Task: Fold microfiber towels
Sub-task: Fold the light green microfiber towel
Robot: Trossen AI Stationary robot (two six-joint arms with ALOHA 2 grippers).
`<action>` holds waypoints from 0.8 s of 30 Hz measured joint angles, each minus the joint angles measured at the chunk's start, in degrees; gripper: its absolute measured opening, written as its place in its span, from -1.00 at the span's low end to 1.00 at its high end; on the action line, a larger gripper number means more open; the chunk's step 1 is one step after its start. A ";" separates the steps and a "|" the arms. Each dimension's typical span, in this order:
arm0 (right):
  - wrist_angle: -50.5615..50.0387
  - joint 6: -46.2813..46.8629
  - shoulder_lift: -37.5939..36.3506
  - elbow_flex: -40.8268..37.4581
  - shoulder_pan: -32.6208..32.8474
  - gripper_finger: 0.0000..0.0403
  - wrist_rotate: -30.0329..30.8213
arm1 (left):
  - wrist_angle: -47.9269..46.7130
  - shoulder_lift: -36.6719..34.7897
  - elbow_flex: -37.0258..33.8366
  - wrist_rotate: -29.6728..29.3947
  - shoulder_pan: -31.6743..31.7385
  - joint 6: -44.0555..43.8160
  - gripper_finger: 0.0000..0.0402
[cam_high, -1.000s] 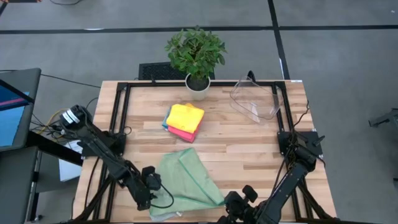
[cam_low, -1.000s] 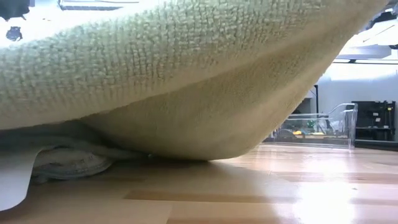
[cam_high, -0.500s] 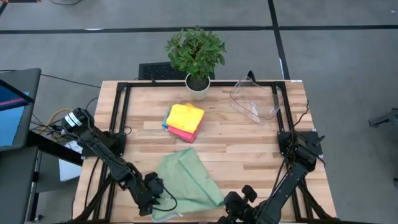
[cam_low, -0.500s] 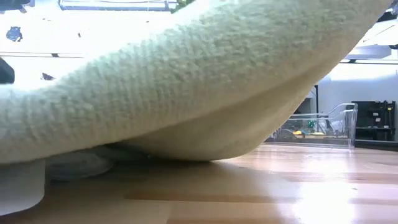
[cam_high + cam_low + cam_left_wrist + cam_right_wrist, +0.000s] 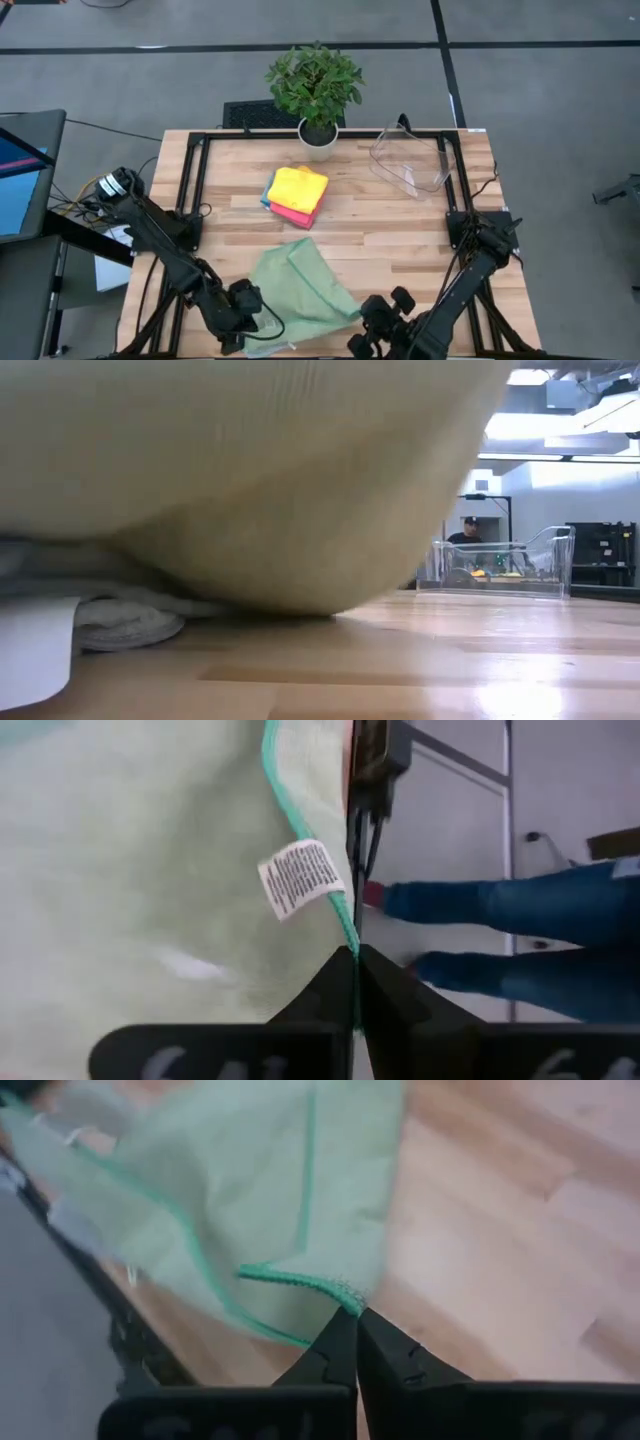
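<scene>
A wooden table [image 5: 400, 240] is seen from above, with a potted plant [image 5: 315, 90] set at its far edge and a clear plastic bin [image 5: 412, 160] tipped beside it. Near the front edge a sage green towel [image 5: 298, 290] is spread, partly doubled over (its darker green hem is visible in both wrist views). A folded stack of towels [image 5: 297, 195], yellow on top with pink and blue beneath, is placed near the middle of the table. The left gripper [image 5: 354, 960] is closed on the sage green towel's hem at the front left corner, just below a white label [image 5: 300, 877]. The right gripper [image 5: 355, 1320] is pinched onto the hem at the front right corner.
</scene>
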 joint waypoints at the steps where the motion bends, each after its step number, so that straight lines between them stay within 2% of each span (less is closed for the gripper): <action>1: -1.72 0.98 -1.07 0.00 -0.07 -0.87 0.98 | -3.52 -0.61 2.38 -1.11 0.01 0.81 -0.99; 5: -10.36 7.55 -6.12 0.02 -0.06 -0.88 4.45 | -19.69 -2.00 13.24 -6.09 1.57 5.44 -1.00; 9: -10.25 5.84 -12.15 -0.58 -0.48 -0.90 7.49 | -34.93 -2.06 25.29 -11.33 5.40 11.71 -1.00; 12: -10.36 6.77 -15.54 -0.59 -1.49 -0.89 9.79 | -41.99 -2.02 32.65 -14.87 10.14 16.45 -1.00; 15: -10.38 6.80 -17.89 -0.61 -2.62 -0.89 15.56 | -47.11 -2.04 39.11 -16.88 15.28 22.51 -1.00; 18: -10.36 2.56 -20.11 -0.61 -4.76 -0.90 20.60 | -53.06 -2.02 44.23 -18.48 20.35 27.19 -1.00; 24: -10.43 -14.23 -25.83 -0.63 -12.42 -0.90 22.36 | -59.86 -2.04 50.39 -19.80 29.28 32.97 -1.00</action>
